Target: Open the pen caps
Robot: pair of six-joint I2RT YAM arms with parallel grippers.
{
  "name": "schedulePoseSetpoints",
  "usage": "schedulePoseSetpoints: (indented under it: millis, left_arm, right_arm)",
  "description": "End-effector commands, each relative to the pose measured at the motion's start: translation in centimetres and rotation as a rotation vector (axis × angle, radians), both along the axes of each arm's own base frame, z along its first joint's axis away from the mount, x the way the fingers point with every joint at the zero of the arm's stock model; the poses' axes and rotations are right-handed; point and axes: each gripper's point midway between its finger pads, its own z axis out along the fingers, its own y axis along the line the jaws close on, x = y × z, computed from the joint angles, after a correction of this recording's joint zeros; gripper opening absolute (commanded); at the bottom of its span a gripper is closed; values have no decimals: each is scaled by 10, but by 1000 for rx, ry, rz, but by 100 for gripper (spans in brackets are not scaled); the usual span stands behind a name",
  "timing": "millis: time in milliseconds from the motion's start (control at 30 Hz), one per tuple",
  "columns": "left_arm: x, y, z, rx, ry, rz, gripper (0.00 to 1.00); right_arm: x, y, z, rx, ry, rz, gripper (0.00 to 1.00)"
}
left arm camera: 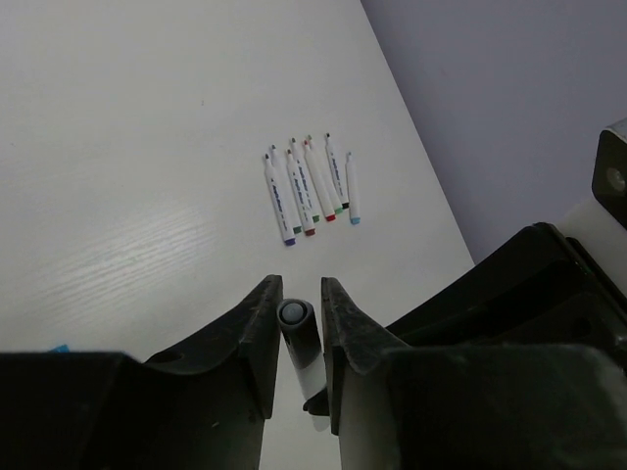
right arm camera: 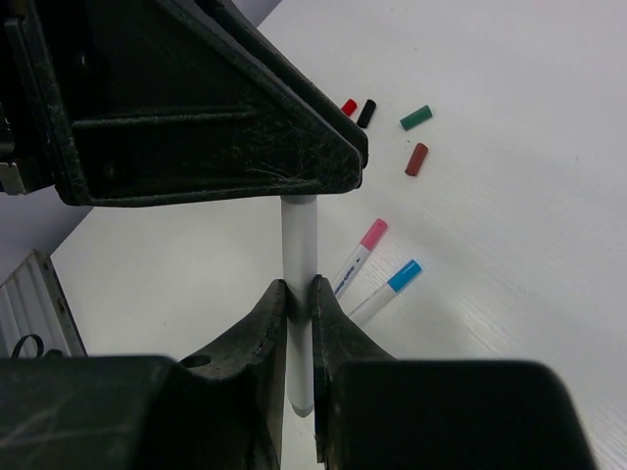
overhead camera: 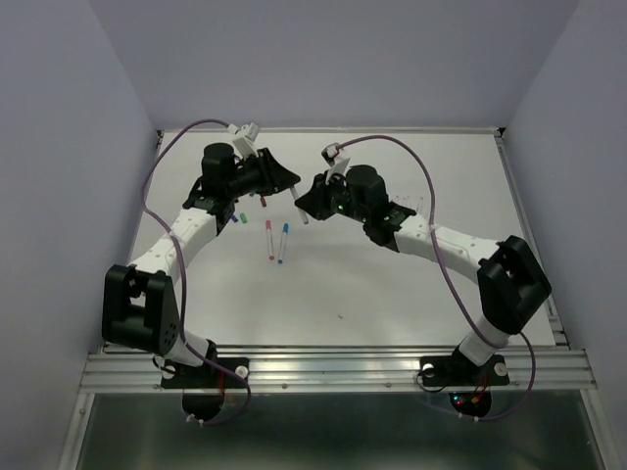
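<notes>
One pen (right arm camera: pixel 299 240) hangs between both grippers above the table. My right gripper (right arm camera: pixel 300 294) is shut on its white barrel. My left gripper (left arm camera: pixel 302 294) is closing on its dark cap (left arm camera: pixel 297 328), which still sits on the barrel; the colour is lost in shadow. In the top view the left gripper (overhead camera: pixel 291 186) and the right gripper (overhead camera: pixel 307 202) meet over the table's middle back. A pink-capped pen (right arm camera: pixel 361 257) and a blue-capped pen (right arm camera: pixel 389 290) lie below. Loose caps lie nearby: red (right arm camera: pixel 349 107), black (right arm camera: pixel 366 114), green (right arm camera: pixel 415 117) and brown (right arm camera: pixel 416 159).
Several uncapped pens (left arm camera: pixel 312 186) lie side by side in a row near the table's edge, by the purple wall. In the top view the pink pen (overhead camera: pixel 269 238) and the blue pen (overhead camera: pixel 283 243) lie in front of the grippers. A blue scrap (left arm camera: pixel 59 348) lies on the table.
</notes>
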Motion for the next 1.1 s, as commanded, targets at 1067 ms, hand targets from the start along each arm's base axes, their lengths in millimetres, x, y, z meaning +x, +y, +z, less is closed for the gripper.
schedulePoseSetpoints:
  millis: [1067]
  left_arm:
    - [7,2,38,-39,-78,59,0]
  right_arm:
    - [38,19,37,46,-144,-34,20]
